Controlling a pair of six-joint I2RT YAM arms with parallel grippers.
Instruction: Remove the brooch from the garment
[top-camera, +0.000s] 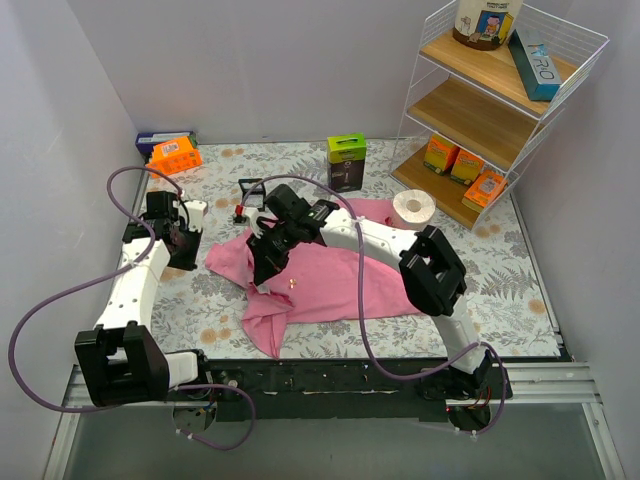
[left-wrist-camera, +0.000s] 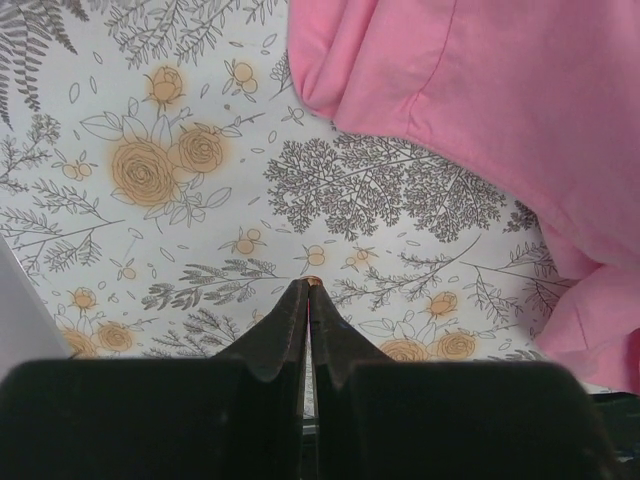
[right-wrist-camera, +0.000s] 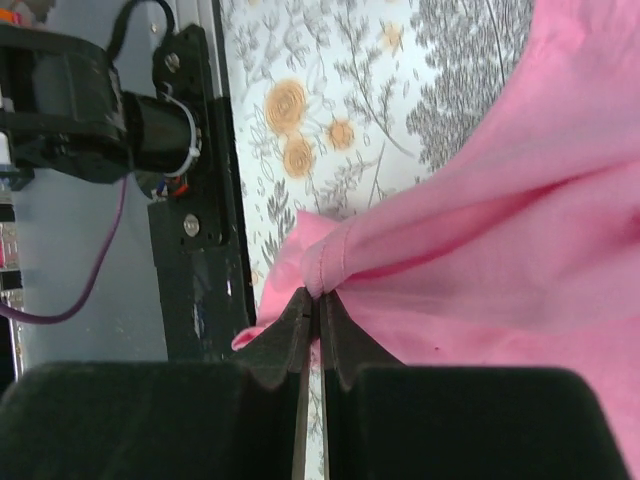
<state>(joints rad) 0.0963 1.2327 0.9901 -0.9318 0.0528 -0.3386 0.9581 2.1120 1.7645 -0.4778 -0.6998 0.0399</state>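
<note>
The pink garment (top-camera: 340, 275) lies rumpled in the middle of the floral table cover. A tiny gold thing (top-camera: 291, 283), the brooch as far as I can tell, sits on it near its left part. My right gripper (top-camera: 263, 270) reaches over the garment's left side. It is shut on a hemmed fold of the garment (right-wrist-camera: 335, 262) and lifts it a little. My left gripper (top-camera: 184, 250) is left of the garment, over bare table cover. It is shut (left-wrist-camera: 308, 285), with a tiny copper-coloured bit (left-wrist-camera: 314, 281) pinched at its tips, too small to identify. The garment's edge (left-wrist-camera: 480, 90) shows beyond it.
A green and black box (top-camera: 346, 160) and a white tape roll (top-camera: 412, 207) stand behind the garment. A small red and black part of my right gripper's camera mount shows at the garment's back left. Orange boxes (top-camera: 174, 154) are far left, and a wire shelf rack (top-camera: 490, 100) far right.
</note>
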